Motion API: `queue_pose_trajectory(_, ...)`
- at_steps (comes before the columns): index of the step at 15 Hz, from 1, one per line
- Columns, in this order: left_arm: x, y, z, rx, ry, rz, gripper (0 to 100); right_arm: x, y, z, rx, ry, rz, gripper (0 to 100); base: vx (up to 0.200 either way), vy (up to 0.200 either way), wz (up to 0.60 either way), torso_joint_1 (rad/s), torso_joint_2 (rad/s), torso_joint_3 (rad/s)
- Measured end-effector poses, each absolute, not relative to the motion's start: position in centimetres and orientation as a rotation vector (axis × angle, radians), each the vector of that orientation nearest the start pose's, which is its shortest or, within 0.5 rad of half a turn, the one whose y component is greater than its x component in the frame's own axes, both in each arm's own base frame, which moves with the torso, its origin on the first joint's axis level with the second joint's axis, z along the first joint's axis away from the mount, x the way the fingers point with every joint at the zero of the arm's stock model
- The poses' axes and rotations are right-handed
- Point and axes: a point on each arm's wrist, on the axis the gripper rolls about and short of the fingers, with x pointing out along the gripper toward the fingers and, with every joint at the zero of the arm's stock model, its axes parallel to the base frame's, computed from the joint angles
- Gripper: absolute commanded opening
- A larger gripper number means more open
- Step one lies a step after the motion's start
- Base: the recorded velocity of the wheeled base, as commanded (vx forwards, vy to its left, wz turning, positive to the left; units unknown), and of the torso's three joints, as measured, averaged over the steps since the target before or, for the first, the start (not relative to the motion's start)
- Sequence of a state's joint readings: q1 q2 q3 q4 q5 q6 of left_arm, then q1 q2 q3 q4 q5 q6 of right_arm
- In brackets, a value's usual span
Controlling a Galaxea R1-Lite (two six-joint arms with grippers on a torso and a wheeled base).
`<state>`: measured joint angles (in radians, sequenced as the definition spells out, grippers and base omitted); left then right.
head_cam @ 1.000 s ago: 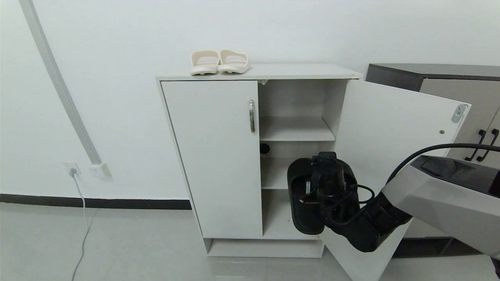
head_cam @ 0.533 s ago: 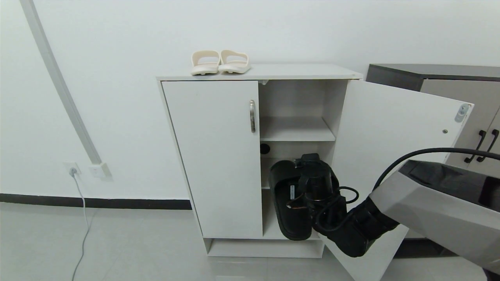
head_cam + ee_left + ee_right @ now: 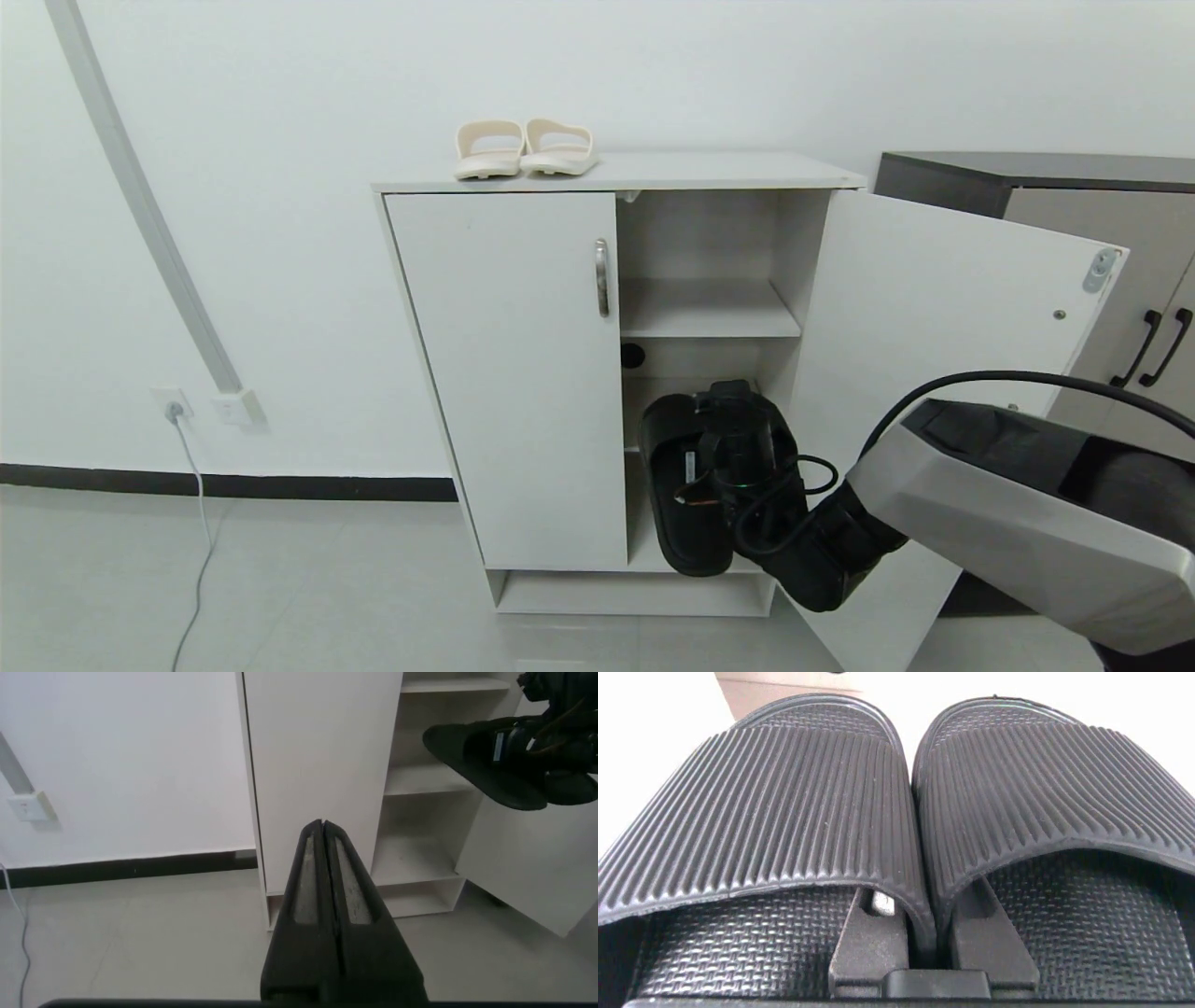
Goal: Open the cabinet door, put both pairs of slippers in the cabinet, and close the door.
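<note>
A pair of black slippers hangs side by side in my right gripper, which is shut on their inner edges. They sit at the open right half of the white cabinet, level with its lower shelves. The right wrist view shows the ribbed straps of the black slippers, with my right gripper pinching them together. A beige pair of slippers rests on the cabinet top at its left. The right door stands wide open and the left door is closed. My left gripper is shut, holds nothing, and hangs well above the floor facing the cabinet.
A grey cabinet stands just right of the open door. A wall socket with a cable is at the far left. The tiled floor in front of the closed left door is free. Inside, the upper shelf is bare.
My right gripper has carried the black slippers slightly to the left and down at the cabinet opening. The beige pair and the doors have not moved.
</note>
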<state>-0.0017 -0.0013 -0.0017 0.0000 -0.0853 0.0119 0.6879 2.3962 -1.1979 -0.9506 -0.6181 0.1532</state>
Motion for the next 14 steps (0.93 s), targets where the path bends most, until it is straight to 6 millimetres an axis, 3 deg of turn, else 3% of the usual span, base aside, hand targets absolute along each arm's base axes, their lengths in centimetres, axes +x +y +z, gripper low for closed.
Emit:
queue_pose_trajectory(6, -2.3, -0.2, 7.6, 0.012, -0.003, -0.087, 0, 35.6, 27.6, 3.7, -0.007, 0.213, 0.052, 0, 0.000, 0.000, 0.00, 0.000, 0.00, -0.015)
queue_pose_trajectory(14, -2.3, -0.2, 7.6, 0.012, -0.004, -0.088, 0, 35.8, 27.5, 3.0, -0.018, 0.222, 0.031, 0, 0.000, 0.000, 0.00, 0.002, 0.00, -0.178)
